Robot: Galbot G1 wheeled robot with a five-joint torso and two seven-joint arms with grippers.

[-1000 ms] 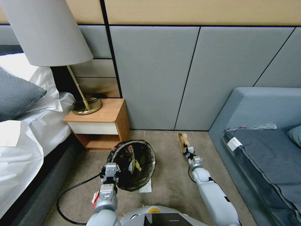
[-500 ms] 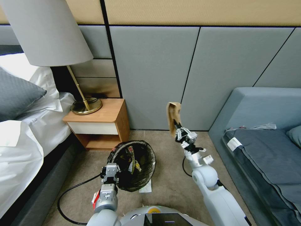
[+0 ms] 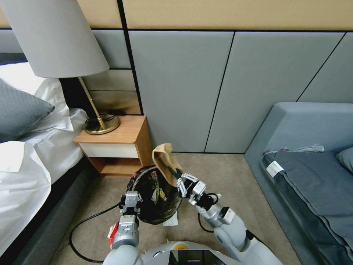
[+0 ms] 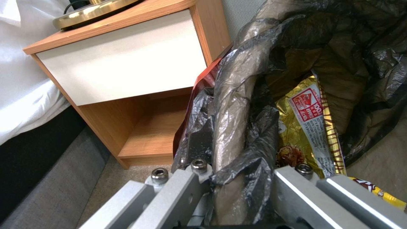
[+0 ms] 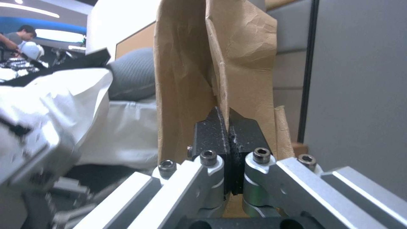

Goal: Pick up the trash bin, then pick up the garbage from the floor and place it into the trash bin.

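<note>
a crumpled brown paper bag (image 3: 164, 159) is held above the far rim of the small round trash bin lined with a black crinkly bag (image 3: 156, 195), clamped between the closed dark pads of the right gripper (image 3: 175, 174). the bin's left rim is pinched, liner and all, by the left gripper (image 3: 130, 198), beside a wooden nightstand (image 3: 121, 145). a gold and red snack wrapper (image 4: 311, 127) is seen inside the bin. a white paper scrap (image 3: 171, 220) lies on the carpet against the bin.

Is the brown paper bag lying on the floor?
No, the right claw is pinching the brown paper bag and holding it up in the air above the rim of the trash bin.
</note>
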